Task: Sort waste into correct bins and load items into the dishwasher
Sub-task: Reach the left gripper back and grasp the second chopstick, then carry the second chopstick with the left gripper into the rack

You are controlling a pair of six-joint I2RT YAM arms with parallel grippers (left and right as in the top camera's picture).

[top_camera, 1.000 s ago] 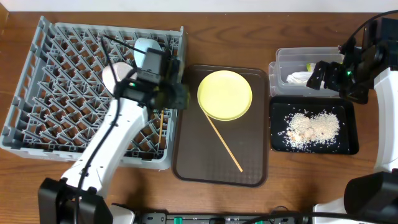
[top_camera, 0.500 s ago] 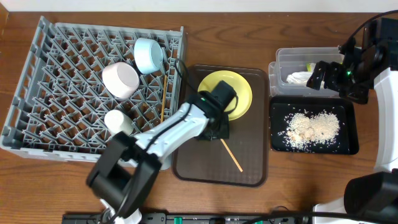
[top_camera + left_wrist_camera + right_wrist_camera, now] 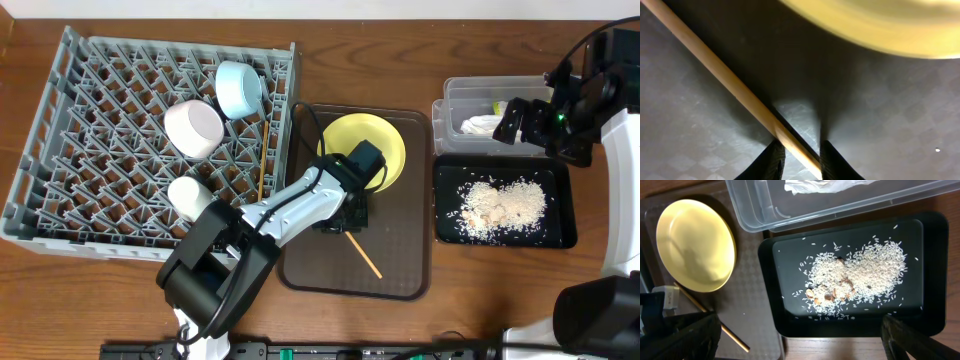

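Observation:
My left gripper [image 3: 345, 218] is down on the brown serving tray [image 3: 400, 265], just below the yellow plate [image 3: 385, 140]. Its fingers [image 3: 800, 150] are closing round a wooden chopstick [image 3: 725, 80], which runs diagonally across the tray [image 3: 364, 256]. A second chopstick [image 3: 262, 165] stands in the grey dish rack [image 3: 90, 130] with the pink bowl [image 3: 194, 128], blue bowl [image 3: 239, 88] and white cup [image 3: 188, 196]. My right gripper [image 3: 520, 120] is open and empty [image 3: 800, 340], above the black tray [image 3: 935, 315] of rice crumbs [image 3: 860, 275].
The clear tub [image 3: 470, 95] at the back right holds the white napkin [image 3: 482, 124] and a bit of green wrapper [image 3: 497, 107]. The black tray [image 3: 560, 232] lies just in front of it. The rack's right wall borders the serving tray.
My left arm swung from the rack to the serving tray and came down on the chopstick. The chopstick's near end has shifted slightly left. The right arm has not moved.

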